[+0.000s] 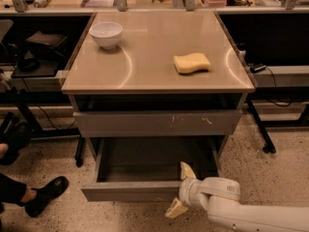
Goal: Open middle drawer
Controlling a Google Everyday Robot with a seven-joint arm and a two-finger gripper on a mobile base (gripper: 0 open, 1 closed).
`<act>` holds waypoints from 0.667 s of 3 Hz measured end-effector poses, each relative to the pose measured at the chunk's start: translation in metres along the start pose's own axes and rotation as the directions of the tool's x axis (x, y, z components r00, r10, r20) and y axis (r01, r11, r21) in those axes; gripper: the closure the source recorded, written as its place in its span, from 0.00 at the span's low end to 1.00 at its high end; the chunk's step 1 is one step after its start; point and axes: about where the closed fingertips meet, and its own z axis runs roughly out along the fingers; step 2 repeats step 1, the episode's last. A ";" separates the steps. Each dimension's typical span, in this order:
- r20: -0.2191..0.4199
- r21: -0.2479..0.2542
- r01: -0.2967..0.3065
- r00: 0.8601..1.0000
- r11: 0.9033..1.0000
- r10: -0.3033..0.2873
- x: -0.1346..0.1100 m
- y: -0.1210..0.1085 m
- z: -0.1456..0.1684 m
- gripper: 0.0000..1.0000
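Glossy tan tabletop [154,57] carrying two things: a bowl and a sponge.

A white bowl [106,34] stands upright near the back left corner. A yellow sponge [191,63] with wavy sides lies flat right of centre, toward the right edge. The two are well apart, with bare surface between them showing curved light reflections. Both sit clear of the front edge. The hand [181,190] is nowhere on the tabletop. It is low down below the front edge, at the pulled-out middle drawer [130,191], its fingers [187,170] spread apart on either side of the front panel.
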 end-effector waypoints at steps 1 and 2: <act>0.000 0.000 0.000 1.000 1.000 0.000 0.000 0.000 0.000 0.00; 0.000 0.000 0.000 1.000 1.000 0.000 0.000 0.000 0.000 0.00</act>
